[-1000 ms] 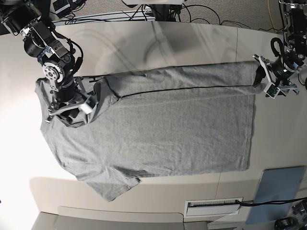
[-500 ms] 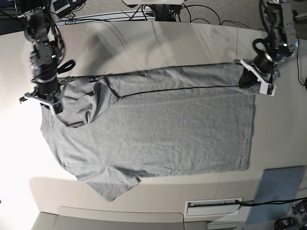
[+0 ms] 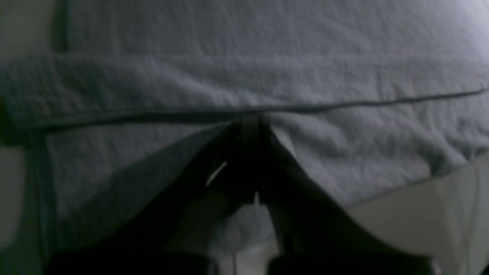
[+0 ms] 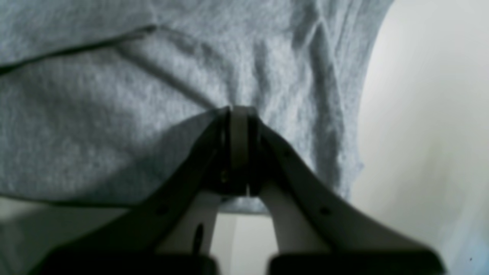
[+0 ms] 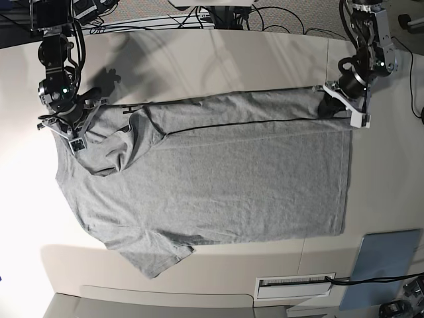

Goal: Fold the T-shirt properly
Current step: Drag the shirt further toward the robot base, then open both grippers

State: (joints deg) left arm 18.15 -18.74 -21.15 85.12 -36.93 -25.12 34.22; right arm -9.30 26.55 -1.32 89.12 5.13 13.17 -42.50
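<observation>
**Both Grippers Pinch the Far Edge of the Shirt**

While the shirt (image 5: 218, 172) lies spread across the table (image 5: 265, 59), neck end left and hem right, its far long edge is already folded inward. The left gripper (image 5: 331, 105) is clamped on cloth at the far hem corner, and the right gripper (image 5: 69, 132) is clamped on cloth at the far shoulder (both wrist views show closed jaws with fabric bunched at the tips). Soft, light and limp, the cotton will likely sag and wrinkle between holds, so corners and seams look like the best grips.
</observation>
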